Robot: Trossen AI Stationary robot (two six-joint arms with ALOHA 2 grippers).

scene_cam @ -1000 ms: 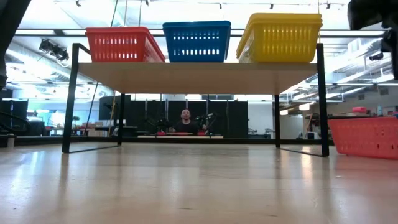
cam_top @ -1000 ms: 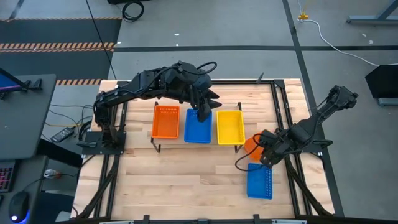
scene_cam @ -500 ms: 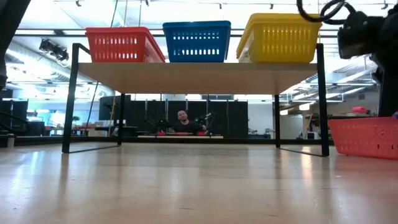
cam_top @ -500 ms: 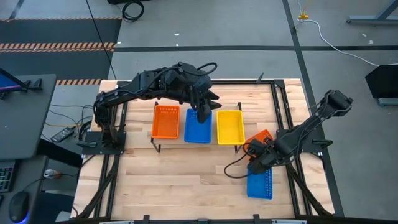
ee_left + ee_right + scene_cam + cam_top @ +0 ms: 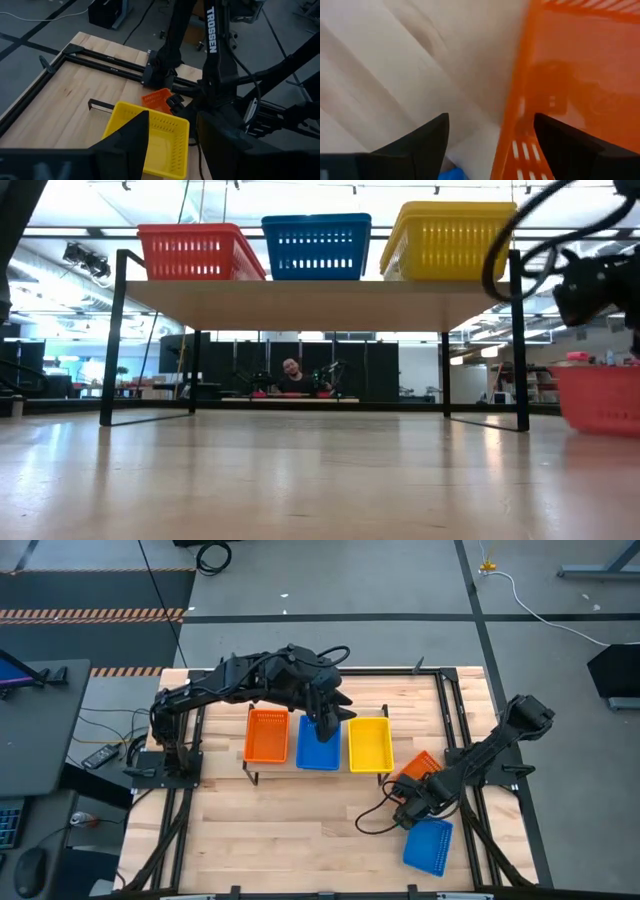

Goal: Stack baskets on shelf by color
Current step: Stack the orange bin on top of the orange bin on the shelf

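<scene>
On the shelf [image 5: 320,302] stand an orange basket [image 5: 266,736], a blue basket [image 5: 318,748] and a yellow basket [image 5: 370,744] side by side. My left gripper [image 5: 325,728] hangs open above the blue one with nothing between its fingers. At the right, another orange basket [image 5: 420,765] and another blue basket [image 5: 430,846] rest on the tabletop, the blue one lying askew. My right gripper [image 5: 405,808] is low and open at the orange basket's near end, pointing down. My right gripper [image 5: 490,145] comes from above with its fingers on either side of the loose orange basket's wall [image 5: 517,120], one finger inside and one outside. I cannot tell whether the fingers touch the wall. The basket rests on the table.
Black frame rails [image 5: 470,755] run along the table's edges beside the right arm. A loop of black cable [image 5: 375,820] hangs by the right gripper. Bare wooden tabletop [image 5: 300,830] lies in front of the shelf. A person shows far behind the table in the low view.
My right gripper has come down toward the table's near edge, onto the near end of the loose orange basket. The loose blue basket has turned askew and slid a little toward the near right corner. The orange basket has shifted slightly on the table.
</scene>
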